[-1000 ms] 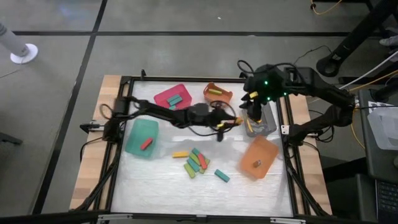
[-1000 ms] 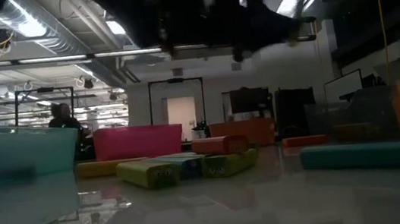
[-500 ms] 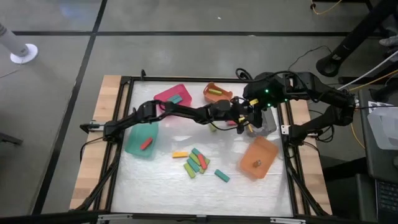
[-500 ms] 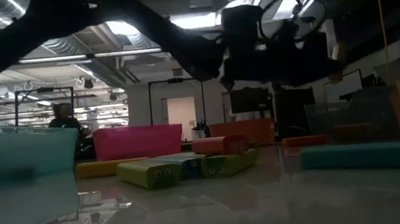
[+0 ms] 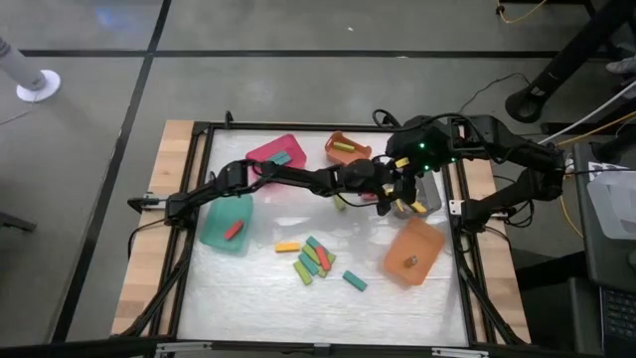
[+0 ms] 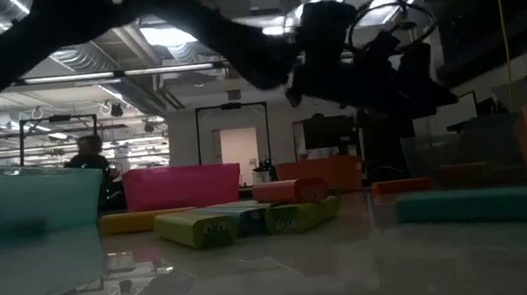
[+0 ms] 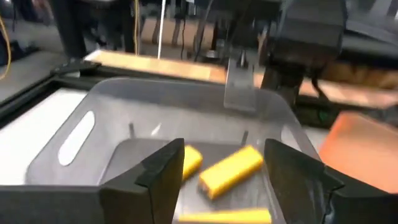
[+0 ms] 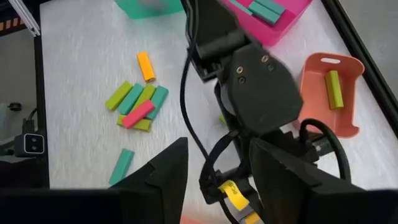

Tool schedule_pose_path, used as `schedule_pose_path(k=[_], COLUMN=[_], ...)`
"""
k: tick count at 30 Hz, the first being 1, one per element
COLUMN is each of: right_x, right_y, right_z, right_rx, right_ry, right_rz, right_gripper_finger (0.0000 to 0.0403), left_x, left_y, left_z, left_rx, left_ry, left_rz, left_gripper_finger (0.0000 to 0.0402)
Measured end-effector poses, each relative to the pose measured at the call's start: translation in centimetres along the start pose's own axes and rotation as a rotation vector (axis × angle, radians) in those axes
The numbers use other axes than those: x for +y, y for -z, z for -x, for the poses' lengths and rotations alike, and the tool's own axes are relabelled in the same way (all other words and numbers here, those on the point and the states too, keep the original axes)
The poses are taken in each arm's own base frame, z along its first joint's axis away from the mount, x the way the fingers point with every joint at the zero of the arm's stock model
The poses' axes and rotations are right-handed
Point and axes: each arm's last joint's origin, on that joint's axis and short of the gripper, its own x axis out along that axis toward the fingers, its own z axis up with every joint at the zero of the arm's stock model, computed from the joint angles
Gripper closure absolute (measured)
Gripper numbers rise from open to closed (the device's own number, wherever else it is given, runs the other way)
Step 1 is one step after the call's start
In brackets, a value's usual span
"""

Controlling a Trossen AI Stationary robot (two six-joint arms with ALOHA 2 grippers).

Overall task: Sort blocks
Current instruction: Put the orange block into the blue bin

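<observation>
My left gripper (image 7: 224,180) hangs open over the grey bin (image 7: 93,112), at the table's right (image 5: 429,194). Yellow blocks (image 7: 231,169) lie loose on the bin's floor below its fingers. My right gripper (image 8: 214,180) is open and holds nothing. It stands just above the left arm's wrist, at the bin's far side (image 5: 397,164). A heap of green, teal and red blocks (image 5: 313,259) lies mid-table. A yellow block (image 5: 288,246) and a teal block (image 5: 355,281) lie beside it.
A teal bin (image 5: 227,221) at the left holds a red block. The pink bin (image 5: 275,154) at the far side holds teal blocks. One orange bin (image 5: 348,149) holds a green block. Another orange bin (image 5: 412,251) sits near the right, below the grey bin.
My left gripper has gone toward the table's right edge, from mid-table to over the grey bin, its arm now stretched across the table. The right arm has shifted slightly toward the near edge.
</observation>
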Motion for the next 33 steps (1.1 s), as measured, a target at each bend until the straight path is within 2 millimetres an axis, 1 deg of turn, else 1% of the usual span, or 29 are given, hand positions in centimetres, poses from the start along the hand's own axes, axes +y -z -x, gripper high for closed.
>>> schedule_pose_path(k=[2,5,11,14,18,20,22,26,29,31,33], right_x=[0.0,0.0,0.0,0.0,0.0,0.0,0.0,0.0,0.0,0.0,0.0], right_y=[0.0,0.0,0.0,0.0,0.0,0.0,0.0,0.0,0.0,0.0,0.0], right_z=[0.0,0.0,0.0,0.0,0.0,0.0,0.0,0.0,0.0,0.0,0.0], right_rx=[0.000,0.000,0.000,0.000,0.000,0.000,0.001,0.001,0.000,0.000,0.000], right_ry=[0.000,0.001,0.001,0.001,0.001,0.001,0.001,0.001,0.000,0.000,0.000], right_rz=[-0.001,-0.001,-0.001,0.000,0.000,0.000,0.000,0.000,0.000,0.000,0.000], right_gripper_finger=[0.0230,0.0230,0.0230,0.0230,0.0230,0.0230,0.0230,0.0230,0.0230,0.0230,0.0230], left_x=[0.1,0.2,0.0,0.2,0.9,1.2,1.4,1.5,1.4,1.4,1.4], left_y=[-0.7,-0.6,1.2,2.1,2.7,2.9,3.5,4.6,4.8,5.0,5.1], left_z=[0.7,1.5,2.0,2.1,2.2,2.3,2.1,2.0,2.0,2.1,2.1], left_rx=[0.072,0.200,0.387,0.448,0.459,0.480,0.499,0.543,0.566,0.587,0.592], left_ry=[-0.008,-0.011,-0.015,-0.059,-0.104,-0.105,-0.098,-0.091,-0.081,-0.075,-0.070], left_rz=[-0.036,-0.077,-0.099,-0.137,-0.178,-0.161,-0.151,-0.167,-0.187,-0.202,-0.199], left_gripper_finger=[0.0191,0.0190,0.0190,0.0190,0.0190,0.0190,0.0190,0.0190,0.0191,0.0204,0.0231])
